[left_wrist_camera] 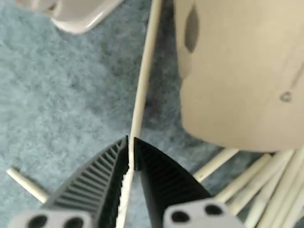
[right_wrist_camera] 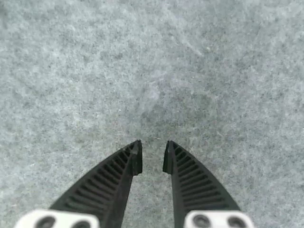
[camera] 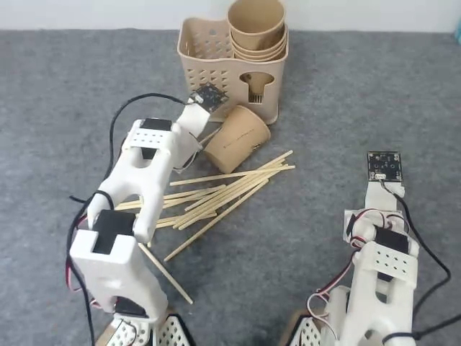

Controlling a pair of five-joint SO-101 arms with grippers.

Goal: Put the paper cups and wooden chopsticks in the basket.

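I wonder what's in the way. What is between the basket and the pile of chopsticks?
A paper cup lies on its side between the basket and the chopsticks, as the high view shows.

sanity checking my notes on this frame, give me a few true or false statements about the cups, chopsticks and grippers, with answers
1. The left gripper is shut on a chopstick. True.
2. Every paper cup is already in the basket. False: one fallen cup lies on its side on the carpet beside the basket.
3. Stacked cups stand in the basket. True.
4. The right gripper holds a cup. False: it is empty, jaws slightly apart over bare carpet.
5. Loose chopsticks lie on the carpet. True.
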